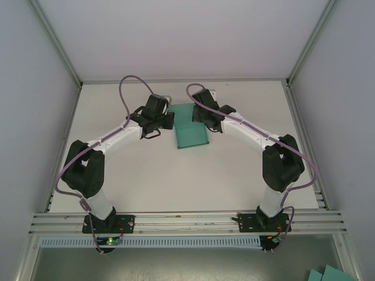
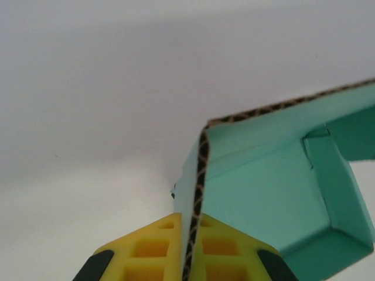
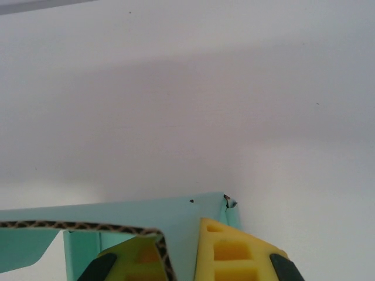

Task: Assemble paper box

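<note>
The paper box [image 1: 190,134] is teal-green card, partly folded, lying on the white table between both arms at the back middle. My left gripper [image 1: 170,121] sits at its left side, shut on an upright wall of the paper box [image 2: 263,193]; the yellow fingers [image 2: 155,249] pinch the corrugated edge between them, midpoint at my left gripper [image 2: 192,234]. At the box's right far corner is my right gripper [image 1: 197,115], shut on another wall of the paper box [image 3: 176,219], its midpoint being my right gripper [image 3: 181,246]. The inner floor and a folded flap show in the left wrist view.
White table [image 1: 176,181] all round, with enclosure walls at the back and sides. A metal rail [image 1: 187,221] runs along the near edge by the arm bases. More teal card [image 1: 331,275] lies below the table at the bottom right.
</note>
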Action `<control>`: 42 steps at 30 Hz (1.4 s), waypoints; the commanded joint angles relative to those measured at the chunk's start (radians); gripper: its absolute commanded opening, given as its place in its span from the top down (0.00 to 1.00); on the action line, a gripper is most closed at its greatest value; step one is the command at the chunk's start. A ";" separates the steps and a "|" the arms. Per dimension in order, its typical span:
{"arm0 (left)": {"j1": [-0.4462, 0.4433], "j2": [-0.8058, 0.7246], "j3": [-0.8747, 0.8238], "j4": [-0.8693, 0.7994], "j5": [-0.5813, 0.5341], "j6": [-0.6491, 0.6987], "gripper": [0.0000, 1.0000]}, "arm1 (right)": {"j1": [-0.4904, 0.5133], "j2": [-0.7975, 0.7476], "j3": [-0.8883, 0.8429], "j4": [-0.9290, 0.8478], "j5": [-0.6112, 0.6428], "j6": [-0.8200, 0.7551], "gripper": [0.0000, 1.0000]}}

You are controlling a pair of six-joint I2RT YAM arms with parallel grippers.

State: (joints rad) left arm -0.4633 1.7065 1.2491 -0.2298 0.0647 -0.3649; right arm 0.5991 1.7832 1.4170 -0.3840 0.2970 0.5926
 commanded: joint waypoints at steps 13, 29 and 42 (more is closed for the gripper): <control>-0.123 0.034 -0.071 0.184 0.000 -0.168 1.00 | 0.074 -0.087 -0.287 0.310 0.009 0.162 1.00; -0.188 -0.154 -0.446 0.294 -0.071 -0.127 0.83 | 0.185 -0.177 -0.621 0.483 0.210 0.041 1.00; -0.191 -0.363 -0.405 -0.018 -0.064 -0.258 0.00 | 0.242 -0.191 -0.868 0.811 0.249 -0.084 1.00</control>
State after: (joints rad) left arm -0.6418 1.4090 0.8253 -0.1326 -0.0074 -0.5716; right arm 0.8261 1.5490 0.6094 0.4320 0.5842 0.5533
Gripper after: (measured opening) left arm 0.994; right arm 0.057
